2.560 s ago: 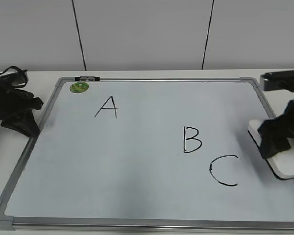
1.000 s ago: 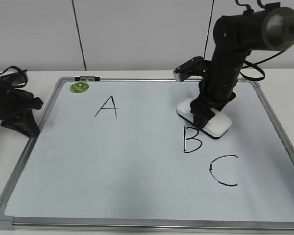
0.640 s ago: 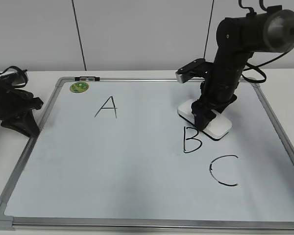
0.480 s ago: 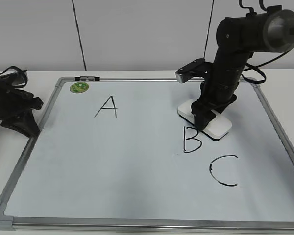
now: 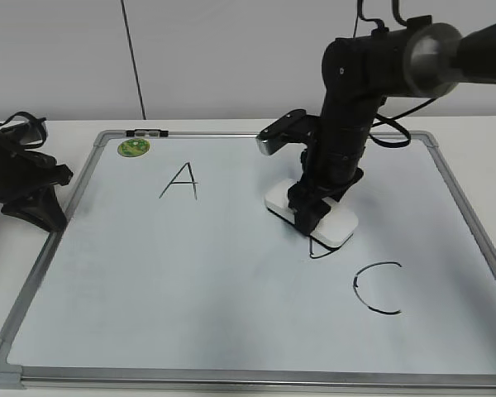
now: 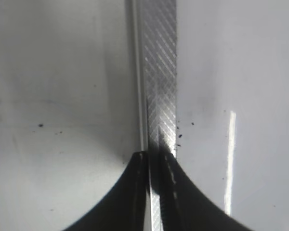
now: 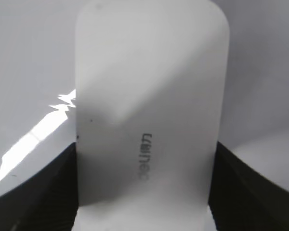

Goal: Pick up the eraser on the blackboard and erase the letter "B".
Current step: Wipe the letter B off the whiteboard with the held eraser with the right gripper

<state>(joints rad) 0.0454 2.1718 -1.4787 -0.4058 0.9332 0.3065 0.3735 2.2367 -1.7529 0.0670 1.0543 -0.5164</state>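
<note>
The blackboard (image 5: 231, 281) is a white board in a silver frame, lying flat on the table. My right gripper (image 5: 307, 213) is shut on the eraser (image 5: 335, 227), a white oblong block, and presses it on the board over the letter "B". Only the bottom curve of the letter "B" (image 5: 318, 253) shows below the eraser. In the right wrist view the eraser (image 7: 149, 106) fills the middle between the dark fingers. My left gripper (image 5: 54, 217) rests at the board's left edge; in the left wrist view its fingers (image 6: 155, 161) are shut over the metal frame (image 6: 159, 72).
A black "A" (image 5: 180, 180) is at the upper left of the board and a black "C" (image 5: 377, 288) at the lower right. A round green magnet (image 5: 134, 147) sits in the top left corner. A grey wall stands behind the table.
My right gripper has moved the eraser left and down from above the "B" onto it. Most of the letter is now covered or gone. The left arm has not moved.
</note>
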